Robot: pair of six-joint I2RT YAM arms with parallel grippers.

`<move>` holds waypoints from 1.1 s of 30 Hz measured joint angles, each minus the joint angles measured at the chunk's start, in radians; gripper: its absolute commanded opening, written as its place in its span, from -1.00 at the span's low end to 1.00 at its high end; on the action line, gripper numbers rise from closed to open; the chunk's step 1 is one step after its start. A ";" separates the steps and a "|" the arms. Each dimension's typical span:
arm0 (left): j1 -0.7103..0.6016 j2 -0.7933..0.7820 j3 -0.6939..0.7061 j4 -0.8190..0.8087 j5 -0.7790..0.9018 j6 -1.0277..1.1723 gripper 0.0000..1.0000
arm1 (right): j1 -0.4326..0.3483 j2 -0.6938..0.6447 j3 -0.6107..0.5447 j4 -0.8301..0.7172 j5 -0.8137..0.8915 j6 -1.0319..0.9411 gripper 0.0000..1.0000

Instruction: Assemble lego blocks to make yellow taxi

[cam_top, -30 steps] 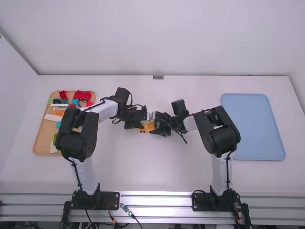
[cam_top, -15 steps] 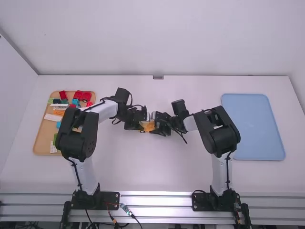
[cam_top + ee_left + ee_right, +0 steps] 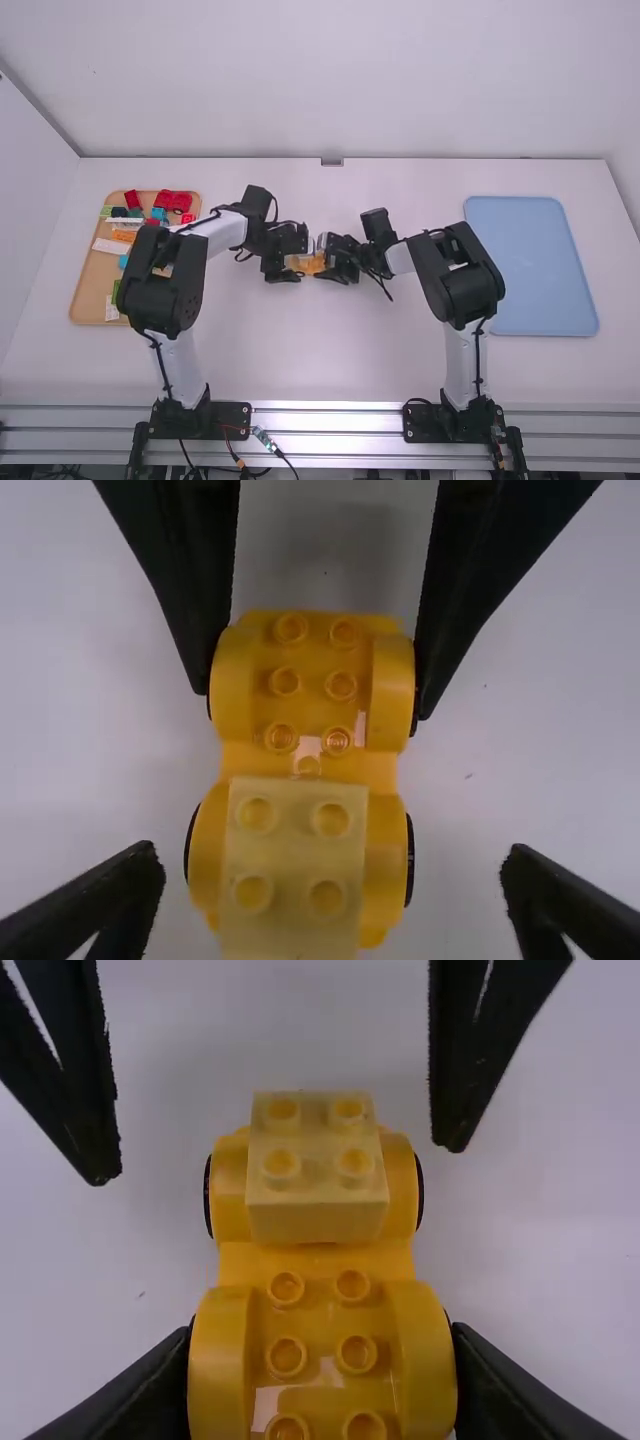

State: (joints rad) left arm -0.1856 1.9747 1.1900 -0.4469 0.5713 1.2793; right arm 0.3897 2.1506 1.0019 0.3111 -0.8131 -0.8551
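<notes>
Left tool [image 3: 298, 259] gapes, right tool [image 3: 326, 259] clamps yellow chassis [image 3: 235, 1259]; tan tray [image 3: 90, 290] holds coloured blocks [image 3: 173, 201].

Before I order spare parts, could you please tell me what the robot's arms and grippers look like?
The left arm and right arm have white links, bulky black joints and black bases, with thin dark cables running along them. The left gripper and right gripper are black, each with two slim, tapering fingers.
</notes>
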 measured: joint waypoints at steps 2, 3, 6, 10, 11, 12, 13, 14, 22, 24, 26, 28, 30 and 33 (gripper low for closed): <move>0.000 0.000 0.000 -0.001 -0.001 -0.001 0.98 | 0.000 0.000 0.000 0.000 0.001 0.000 0.20; 0.000 0.000 0.000 -0.002 -0.002 -0.001 0.98 | 0.000 0.000 0.000 0.000 0.001 0.000 0.20; 0.002 0.000 0.000 -0.015 -0.008 -0.018 0.98 | 0.000 0.000 0.000 0.000 0.001 0.000 0.19; 0.011 -0.030 0.000 -0.072 -0.032 -0.031 0.98 | 0.000 0.000 0.000 0.000 0.001 0.000 0.20; 0.015 -0.050 0.001 -0.079 -0.040 -0.033 0.98 | 0.000 0.000 0.000 0.000 0.001 0.000 0.20; 0.018 -0.058 0.001 -0.080 -0.043 -0.035 0.98 | 0.000 0.000 0.000 0.001 0.001 0.000 0.19; 0.024 -0.085 0.004 -0.084 -0.051 -0.037 0.98 | 0.000 0.000 0.000 0.000 0.002 0.000 0.19; 0.032 -0.108 0.006 -0.085 -0.054 -0.038 0.98 | 0.000 0.000 0.000 0.000 0.001 0.000 0.19; 0.097 -0.165 0.015 -0.042 0.006 -0.042 0.98 | 0.000 0.000 0.000 0.001 0.001 0.003 0.20; 0.130 -0.165 0.015 -0.013 0.060 -0.042 0.98 | 0.000 0.000 0.000 0.001 0.001 0.003 0.20; 0.156 -0.165 0.015 -0.004 0.100 -0.042 0.98 | 0.000 0.000 0.000 0.001 0.001 0.004 0.20; 0.204 -0.165 0.014 -0.008 0.185 -0.042 0.98 | 0.000 0.000 0.000 0.001 0.001 0.004 0.20; 0.230 -0.165 0.012 -0.011 0.242 -0.042 0.98 | 0.000 0.000 0.000 0.001 0.001 0.004 0.20; 0.240 -0.165 0.003 -0.010 0.306 -0.043 0.98 | 0.000 0.000 0.000 0.001 0.001 0.004 0.20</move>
State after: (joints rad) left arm 0.0547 1.8099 1.1934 -0.4568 0.8768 1.2366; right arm 0.3897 2.1506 1.0019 0.3122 -0.8124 -0.8509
